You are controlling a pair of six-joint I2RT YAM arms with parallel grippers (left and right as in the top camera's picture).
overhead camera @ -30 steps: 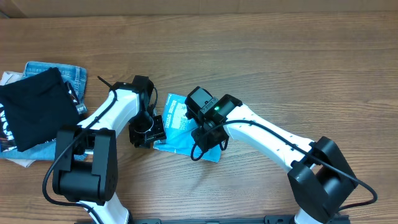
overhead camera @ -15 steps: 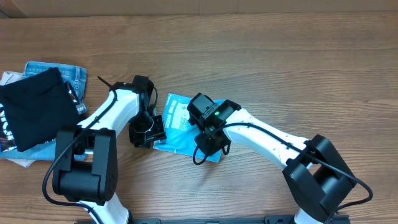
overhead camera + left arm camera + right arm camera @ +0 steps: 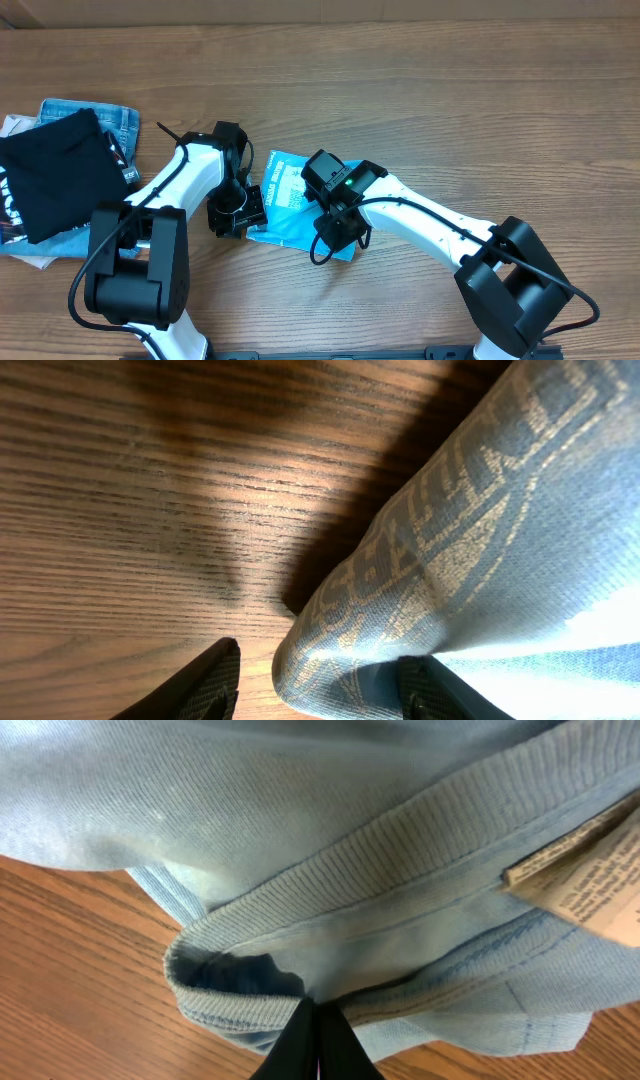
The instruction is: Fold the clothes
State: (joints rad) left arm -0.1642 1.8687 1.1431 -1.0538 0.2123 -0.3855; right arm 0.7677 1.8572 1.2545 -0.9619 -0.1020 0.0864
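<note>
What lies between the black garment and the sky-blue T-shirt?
Overhead view: between black garment and T-shirt lie the left arm and its end effector, over bare table.

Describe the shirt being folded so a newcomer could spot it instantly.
On the wooden table, look front and centre, between the left gripper and the right gripper. The small folded T-shirt lies there. Unlike the black garment and denim jeans piled at the table's left edge, it is sky blue with printed lettering.

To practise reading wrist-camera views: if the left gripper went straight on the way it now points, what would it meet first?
Most likely the T-shirt: its printed folded edge lies between the open fingers of the left gripper. One finger looks lined up with bare table; depth is unclear.
</note>
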